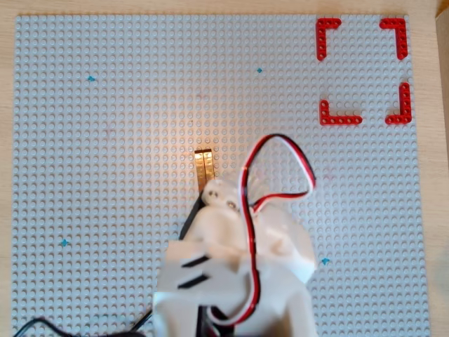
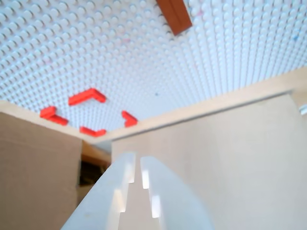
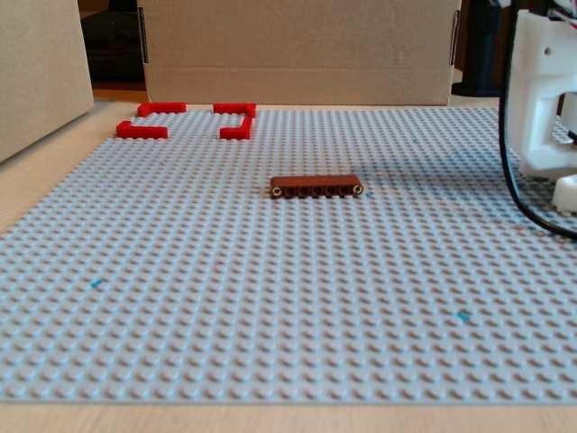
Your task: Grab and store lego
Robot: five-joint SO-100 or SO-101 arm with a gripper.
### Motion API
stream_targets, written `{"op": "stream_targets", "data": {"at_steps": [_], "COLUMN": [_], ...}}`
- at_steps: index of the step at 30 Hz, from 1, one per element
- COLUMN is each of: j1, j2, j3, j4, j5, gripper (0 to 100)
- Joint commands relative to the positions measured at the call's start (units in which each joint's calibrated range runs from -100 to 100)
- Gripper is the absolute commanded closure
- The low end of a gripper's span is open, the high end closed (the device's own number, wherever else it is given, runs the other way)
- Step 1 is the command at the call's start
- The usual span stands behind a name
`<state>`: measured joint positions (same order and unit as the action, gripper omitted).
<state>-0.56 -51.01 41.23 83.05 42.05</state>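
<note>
The lego (image 3: 315,187) is a long, narrow brown brick lying flat near the middle of the grey studded baseplate (image 3: 225,298). In the overhead view the brick (image 1: 204,167) points away from the arm, and the white arm (image 1: 238,267) covers its near end. In the wrist view the brick (image 2: 174,14) is at the top edge, well away from my gripper (image 2: 137,160). The two white fingers stand together with only a thin slit between them and hold nothing. In the fixed view the arm (image 3: 541,99) hangs above the plate, to the right of the brick.
Several red L-shaped corner pieces (image 1: 361,70) mark a square at the plate's far right corner in the overhead view. Cardboard walls stand behind (image 3: 297,50) and beside (image 3: 41,72) the plate. A red, black and white cable (image 1: 280,175) loops off the arm.
</note>
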Motion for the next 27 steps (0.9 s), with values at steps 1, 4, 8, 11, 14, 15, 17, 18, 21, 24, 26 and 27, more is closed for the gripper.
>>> {"op": "stream_targets", "data": {"at_steps": [1, 4, 8, 11, 14, 15, 17, 18, 21, 24, 26, 27], "j1": [-0.03, -0.48, -3.6, -5.9, -7.9, -8.42, -8.94, -8.94, -8.64, -8.71, -9.01, -9.01], "j2": [10.37, 16.97, 25.18, 30.35, 33.31, 33.99, 35.35, 35.85, 37.12, 37.72, 37.72, 37.72], "j3": [-8.11, -10.38, -10.2, -11.29, -11.92, -11.83, -11.38, -11.2, -11.2, -11.2, -11.2, -11.2], "j4": [4.57, 6.23, 6.32, 5.71, 1.7, 0.74, -0.66, -1.27, -1.88, -2.05, -2.05, -2.05], "j5": [1.4, 3.55, 5.01, 5.64, 5.27, 5.27, 5.27, 5.27, 5.27, 5.27, 5.27, 5.27], "gripper": [98, 98, 98, 98, 98, 98, 98, 98, 98, 98, 98, 98]}}
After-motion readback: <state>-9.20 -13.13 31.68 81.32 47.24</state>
